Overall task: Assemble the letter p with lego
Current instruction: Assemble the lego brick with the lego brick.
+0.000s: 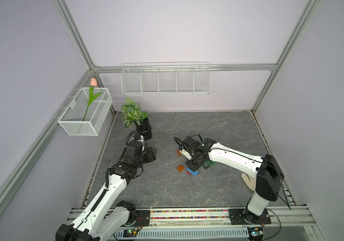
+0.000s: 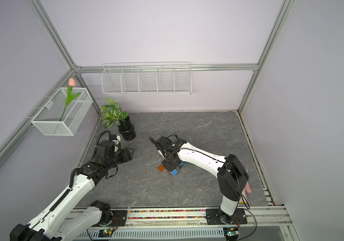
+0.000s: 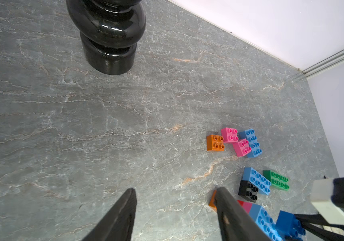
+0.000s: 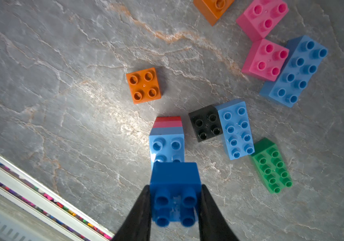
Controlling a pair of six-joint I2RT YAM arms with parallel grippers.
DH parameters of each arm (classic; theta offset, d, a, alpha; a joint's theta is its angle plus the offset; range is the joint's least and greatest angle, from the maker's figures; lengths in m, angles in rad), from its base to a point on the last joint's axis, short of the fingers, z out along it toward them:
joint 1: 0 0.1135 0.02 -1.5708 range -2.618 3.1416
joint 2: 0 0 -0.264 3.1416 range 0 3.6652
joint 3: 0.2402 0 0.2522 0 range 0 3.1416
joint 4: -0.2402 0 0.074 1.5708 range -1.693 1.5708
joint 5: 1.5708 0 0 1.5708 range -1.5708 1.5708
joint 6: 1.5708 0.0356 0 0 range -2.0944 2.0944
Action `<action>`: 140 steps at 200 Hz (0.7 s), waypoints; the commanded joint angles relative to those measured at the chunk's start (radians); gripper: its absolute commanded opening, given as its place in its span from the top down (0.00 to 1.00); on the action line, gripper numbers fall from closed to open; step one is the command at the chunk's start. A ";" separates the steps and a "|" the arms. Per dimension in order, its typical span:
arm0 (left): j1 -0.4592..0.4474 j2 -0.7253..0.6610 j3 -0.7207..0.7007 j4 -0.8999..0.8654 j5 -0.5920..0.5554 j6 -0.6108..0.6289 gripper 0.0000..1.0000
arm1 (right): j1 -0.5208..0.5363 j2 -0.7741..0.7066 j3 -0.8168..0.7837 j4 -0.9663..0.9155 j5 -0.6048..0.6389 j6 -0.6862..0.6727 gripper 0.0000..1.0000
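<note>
My right gripper (image 4: 175,187) is shut on a dark blue square lego brick (image 4: 175,177). It holds the brick just over a stack whose top is a light blue oblong brick (image 4: 166,146), with pink and red layers (image 4: 168,121) beneath. Loose bricks lie around the stack: two orange squares (image 4: 143,85), a black square (image 4: 205,123), a light blue oblong (image 4: 236,130), a green oblong (image 4: 271,164), two pink squares (image 4: 266,59) and a blue oblong (image 4: 296,72). My left gripper (image 3: 175,191) hangs open and empty to the left of the pile (image 1: 153,154).
A black vase (image 1: 144,129) with a leafy plant stands at the back left, close to my left arm. A wire bin (image 1: 85,110) with a tulip and a wire shelf (image 1: 166,81) hang on the walls. A pale object (image 1: 248,181) lies by the right arm's base.
</note>
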 commanded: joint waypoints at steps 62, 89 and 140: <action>0.004 -0.008 -0.008 -0.002 -0.012 0.013 0.37 | 0.015 0.044 0.002 0.021 -0.022 0.016 0.68; 0.003 -0.005 -0.009 0.004 -0.013 0.013 0.37 | 0.015 0.055 0.001 0.029 -0.024 0.015 0.68; 0.004 0.001 -0.009 0.005 -0.016 0.013 0.37 | 0.015 0.070 -0.002 0.038 -0.029 0.013 0.68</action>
